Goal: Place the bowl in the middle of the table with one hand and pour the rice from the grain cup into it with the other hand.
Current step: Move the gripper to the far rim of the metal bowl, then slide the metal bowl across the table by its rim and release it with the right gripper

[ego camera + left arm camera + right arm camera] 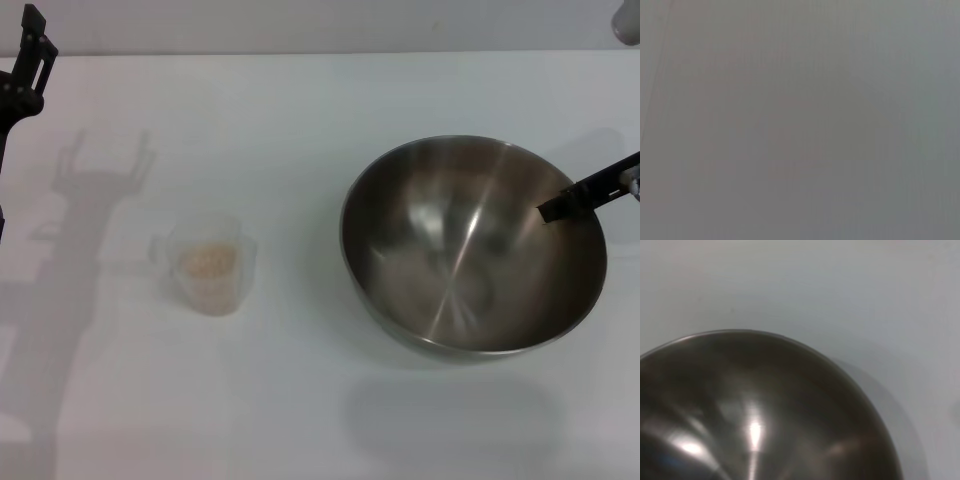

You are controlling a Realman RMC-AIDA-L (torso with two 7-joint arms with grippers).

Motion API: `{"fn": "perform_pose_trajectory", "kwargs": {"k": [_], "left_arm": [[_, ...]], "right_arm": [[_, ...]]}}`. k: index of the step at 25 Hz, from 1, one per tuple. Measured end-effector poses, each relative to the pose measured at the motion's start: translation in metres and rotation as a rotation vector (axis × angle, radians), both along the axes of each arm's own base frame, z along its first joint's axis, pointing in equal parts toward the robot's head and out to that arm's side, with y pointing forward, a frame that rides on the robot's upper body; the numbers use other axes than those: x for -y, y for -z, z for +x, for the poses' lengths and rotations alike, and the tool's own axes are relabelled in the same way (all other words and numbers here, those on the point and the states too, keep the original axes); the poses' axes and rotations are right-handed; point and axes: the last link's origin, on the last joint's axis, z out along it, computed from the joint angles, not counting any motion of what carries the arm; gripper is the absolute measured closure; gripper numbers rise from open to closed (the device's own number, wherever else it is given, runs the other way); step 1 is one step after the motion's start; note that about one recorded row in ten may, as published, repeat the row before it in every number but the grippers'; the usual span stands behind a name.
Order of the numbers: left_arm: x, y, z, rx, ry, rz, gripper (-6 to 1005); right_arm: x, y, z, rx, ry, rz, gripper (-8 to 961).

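The steel bowl is at the right of the white table, not yet lifted, with its shadow on the table in front of it. My right gripper is closing on the bowl's right rim, and one dark finger reaches inside it. The bowl is empty and also fills the lower left of the right wrist view. The clear grain cup stands upright at the left middle with the rice inside. My left gripper is open and raised at the far left, well back from the cup.
A pale rounded object sits at the far right corner. The table's far edge runs along the top of the head view. The left wrist view shows only a plain grey surface.
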Motion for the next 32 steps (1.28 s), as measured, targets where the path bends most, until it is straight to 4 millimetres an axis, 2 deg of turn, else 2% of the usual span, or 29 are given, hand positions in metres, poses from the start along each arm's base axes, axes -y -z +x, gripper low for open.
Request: {"fn": "perform_pose_trajectory", "kwargs": {"k": [6, 13, 24, 29, 31, 32], "left_arm": [[0.001, 0.000, 0.000, 0.003, 0.000, -0.001, 182], [0.001, 0.001, 0.001, 0.002, 0.002, -0.004, 183], [0.001, 0.002, 0.001, 0.001, 0.007, -0.008, 184], [0.001, 0.002, 0.002, 0.000, 0.009, -0.009, 185], [0.001, 0.002, 0.002, 0.000, 0.009, -0.009, 185], [0.001, 0.002, 0.002, 0.000, 0.009, -0.009, 185]], "right_arm": [[-0.001, -0.004, 0.002, -0.007, 0.004, 0.019, 826], [-0.006, -0.019, 0.000, -0.043, -0.006, 0.087, 929], [-0.005, -0.027, -0.027, -0.223, -0.149, 0.127, 930], [-0.008, -0.014, -0.031, -0.260, -0.156, 0.109, 930], [-0.011, 0.003, -0.031, -0.269, -0.147, 0.077, 930], [-0.011, 0.003, -0.031, -0.269, -0.147, 0.077, 930]]}}
